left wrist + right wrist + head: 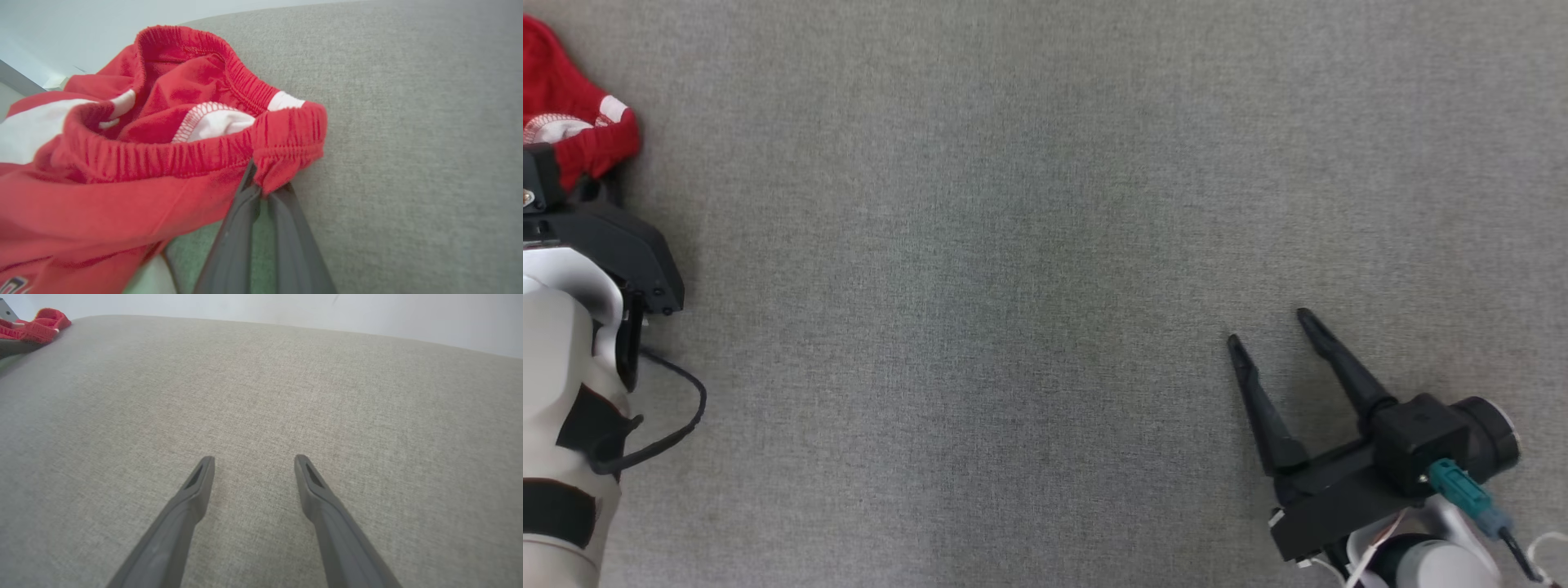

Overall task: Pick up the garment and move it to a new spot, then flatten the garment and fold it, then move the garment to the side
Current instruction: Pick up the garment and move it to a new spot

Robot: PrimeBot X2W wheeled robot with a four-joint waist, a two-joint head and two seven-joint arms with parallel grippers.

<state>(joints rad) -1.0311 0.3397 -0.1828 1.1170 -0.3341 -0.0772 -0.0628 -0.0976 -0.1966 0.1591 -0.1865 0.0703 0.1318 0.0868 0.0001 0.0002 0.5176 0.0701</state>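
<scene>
The flat tabletop has a grey woven fabric cover, uniform in texture. A crumpled red cloth garment with white panels is at its far left edge, its waistband held by the left gripper.

Garment off the edge (upper left)
</scene>
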